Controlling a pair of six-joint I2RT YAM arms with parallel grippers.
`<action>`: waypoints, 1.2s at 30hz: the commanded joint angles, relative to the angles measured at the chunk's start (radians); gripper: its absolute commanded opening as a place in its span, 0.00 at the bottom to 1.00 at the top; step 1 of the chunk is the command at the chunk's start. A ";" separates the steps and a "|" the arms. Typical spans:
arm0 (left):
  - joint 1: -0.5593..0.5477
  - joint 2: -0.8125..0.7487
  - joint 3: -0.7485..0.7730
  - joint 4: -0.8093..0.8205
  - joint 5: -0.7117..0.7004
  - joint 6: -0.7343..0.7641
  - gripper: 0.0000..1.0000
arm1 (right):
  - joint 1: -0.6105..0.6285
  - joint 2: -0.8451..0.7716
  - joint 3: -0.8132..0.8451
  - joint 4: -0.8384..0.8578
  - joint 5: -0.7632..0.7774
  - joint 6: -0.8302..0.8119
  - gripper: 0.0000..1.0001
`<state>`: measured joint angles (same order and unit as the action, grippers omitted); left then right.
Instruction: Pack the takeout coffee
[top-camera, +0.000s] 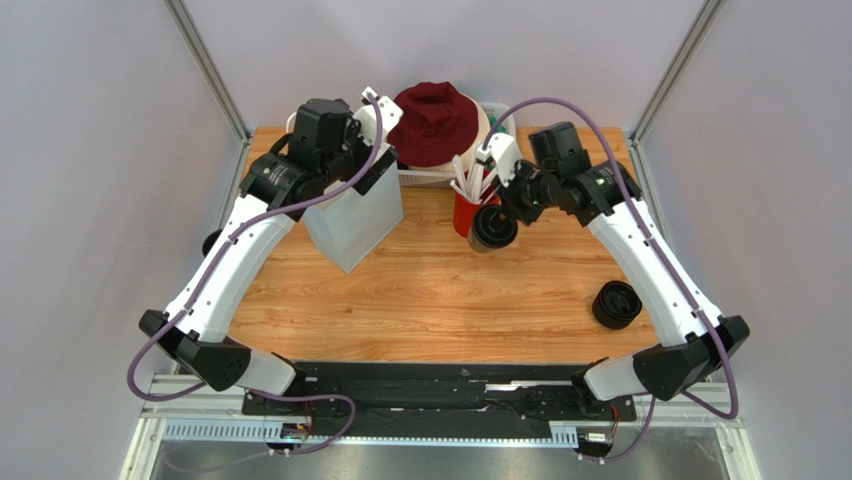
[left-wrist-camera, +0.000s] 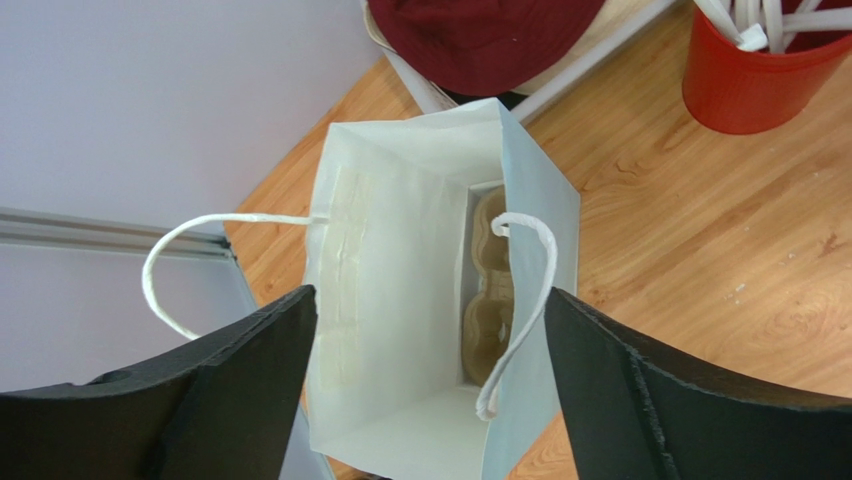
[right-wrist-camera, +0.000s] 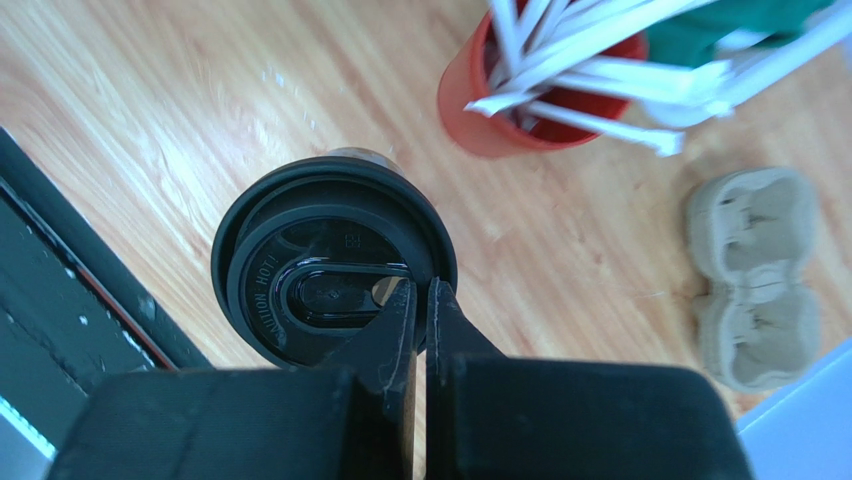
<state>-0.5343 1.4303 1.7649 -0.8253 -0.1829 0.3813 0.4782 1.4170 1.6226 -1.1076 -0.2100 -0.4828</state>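
Takeout coffee (right-wrist-camera: 330, 270): a small dark brown disposable cup with a black round plastic lid. It is held up above the wooden table (top-camera: 430, 300), just beside the red plastic cup (top-camera: 463, 213) that holds white straws. It is not yet in the bag.
Right gripper (right-wrist-camera: 420, 292): the fingers are pressed together, with their tips on the lid near its rim. They pinch part of the lid.
Left gripper (left-wrist-camera: 430, 295): the jaws are spread wide, with the mouth of the white paper bag (left-wrist-camera: 400, 330) between them. I see nothing gripped.
Risk, lid: so thin a hold may slip, or the lid may come off and let the cup fall.
Risk, red cup: it is so near that a sideways move could knock it over and scatter the straws.
Risk, bag: one cord handle hangs across the opening, so the coffee could catch on it.
Count: one coffee cup with one lid, one red cup, one bag.
Count, pulp cup holders: two, one inside the bag (left-wrist-camera: 490, 300) and one on the table (right-wrist-camera: 755, 275).
Count, others: two black round items (top-camera: 617, 303) and one dark red cloth hat (top-camera: 435, 120). The straws overlap too much to count.
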 joint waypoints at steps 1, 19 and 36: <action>0.007 -0.030 -0.018 -0.017 0.072 0.033 0.87 | -0.012 -0.035 0.172 -0.028 0.009 0.052 0.00; 0.005 0.035 0.103 -0.187 0.252 -0.015 0.00 | -0.029 0.109 0.519 0.144 0.208 0.239 0.00; -0.183 -0.005 0.100 -0.204 0.352 -0.097 0.00 | -0.010 0.217 0.683 0.180 0.156 0.369 0.00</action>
<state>-0.6651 1.4620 1.8404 -1.0302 0.1383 0.3210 0.4541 1.6295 2.2593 -0.9730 -0.0246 -0.1593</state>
